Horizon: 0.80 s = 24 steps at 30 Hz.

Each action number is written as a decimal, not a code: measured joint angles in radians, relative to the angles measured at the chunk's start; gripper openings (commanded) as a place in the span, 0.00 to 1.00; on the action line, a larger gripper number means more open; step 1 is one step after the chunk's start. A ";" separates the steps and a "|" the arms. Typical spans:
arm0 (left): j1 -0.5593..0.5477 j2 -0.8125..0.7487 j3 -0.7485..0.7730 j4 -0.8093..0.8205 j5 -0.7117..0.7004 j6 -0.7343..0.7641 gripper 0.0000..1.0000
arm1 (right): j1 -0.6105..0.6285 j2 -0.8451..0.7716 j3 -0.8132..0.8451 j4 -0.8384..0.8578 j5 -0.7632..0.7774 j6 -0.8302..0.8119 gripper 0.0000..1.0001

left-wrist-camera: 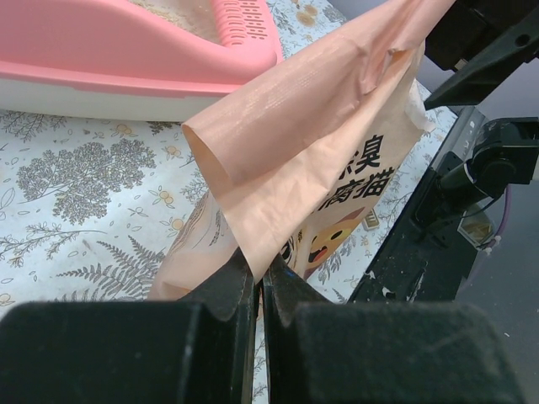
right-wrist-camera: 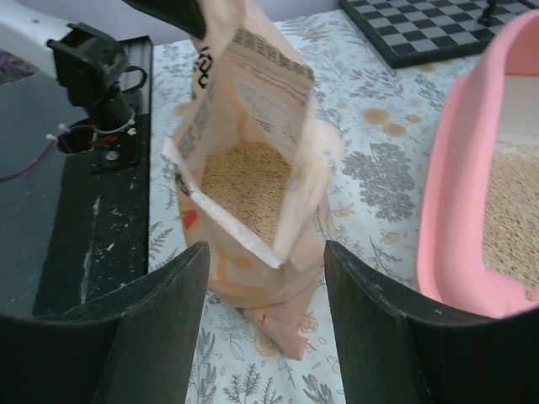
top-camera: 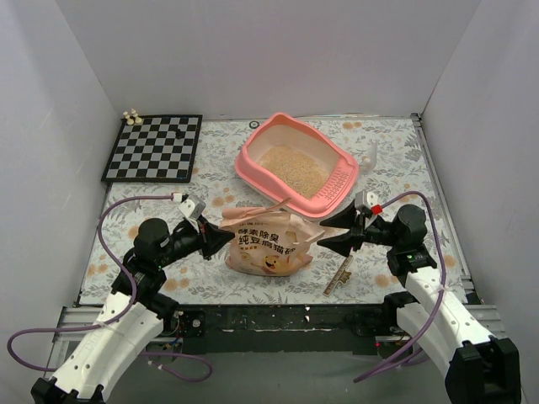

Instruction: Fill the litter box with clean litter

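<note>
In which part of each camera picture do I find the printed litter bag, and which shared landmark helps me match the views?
Top external: the bag lies in the lower centre.
Left wrist: the bag fills the centre and upper right.
Right wrist: the bag stands in the centre, its mouth open.
Shared landmark: the pink litter box, near the bag in all three.

White arms [top-camera: 105, 341], black hands [top-camera: 229, 239], looping purple cables [top-camera: 103, 220].

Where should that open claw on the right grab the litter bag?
Probably the free top edge of the bag, from the robot's right: the left gripper pinches the opposite edge, and the open mouth faces the right gripper.
</note>
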 measured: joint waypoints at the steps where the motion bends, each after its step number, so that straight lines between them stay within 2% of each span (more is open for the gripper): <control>1: 0.000 -0.002 0.000 0.000 0.000 0.000 0.00 | 0.000 0.000 0.000 0.017 -0.025 0.014 0.65; 7: -0.002 -0.006 -0.002 -0.002 0.003 0.000 0.00 | 0.000 0.039 -0.002 0.141 -0.111 0.104 0.66; 13: -0.004 -0.010 -0.002 -0.003 0.003 0.000 0.00 | 0.000 0.071 -0.054 0.341 -0.112 0.219 0.66; 24: -0.004 -0.003 -0.002 0.001 0.003 0.000 0.00 | 0.027 0.237 -0.090 0.668 -0.095 0.375 0.65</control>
